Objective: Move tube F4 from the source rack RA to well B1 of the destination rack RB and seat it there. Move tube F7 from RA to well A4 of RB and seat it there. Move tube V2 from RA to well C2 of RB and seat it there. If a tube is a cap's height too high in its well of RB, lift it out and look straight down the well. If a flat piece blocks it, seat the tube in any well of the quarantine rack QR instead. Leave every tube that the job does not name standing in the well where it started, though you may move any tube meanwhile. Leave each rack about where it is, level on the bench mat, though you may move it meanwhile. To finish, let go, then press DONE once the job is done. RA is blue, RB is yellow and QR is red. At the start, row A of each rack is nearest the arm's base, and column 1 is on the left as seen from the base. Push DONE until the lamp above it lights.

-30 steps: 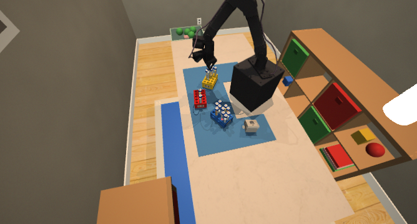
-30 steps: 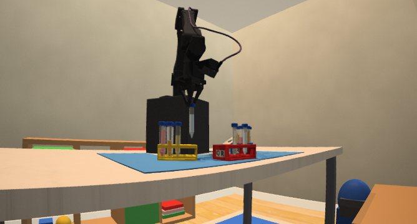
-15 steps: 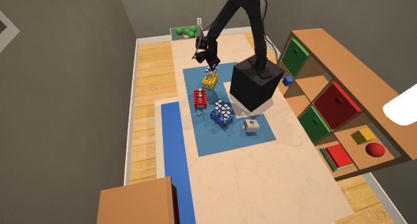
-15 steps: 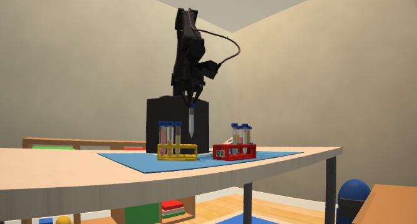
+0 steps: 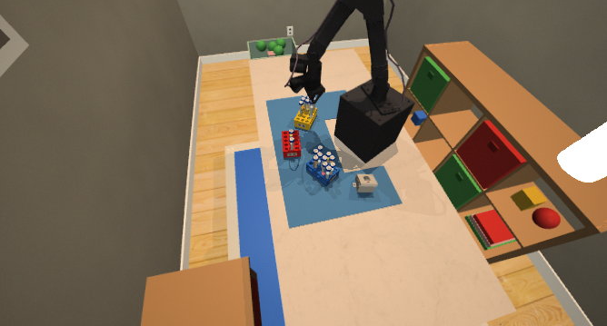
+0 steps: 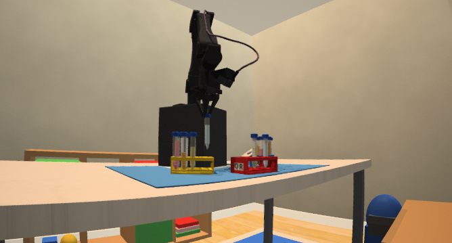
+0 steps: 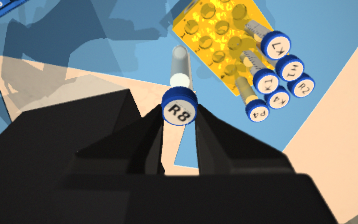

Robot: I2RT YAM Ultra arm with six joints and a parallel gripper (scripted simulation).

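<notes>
My gripper is shut on the cap end of a clear tube marked R8. The tube hangs upright, its tip a little above the top of the yellow rack RB, at one end of it. I cannot tell whether it is over a well. Several blue-capped tubes stand in RB, among them K7, M1 and R2. The blue rack RA holds several tubes. The red rack QR stands between RB and RA.
The racks stand on a blue bench mat. A small white button box sits on the mat beside RA. The arm's black base block stands close to the racks. A wooden shelf unit is off to the side.
</notes>
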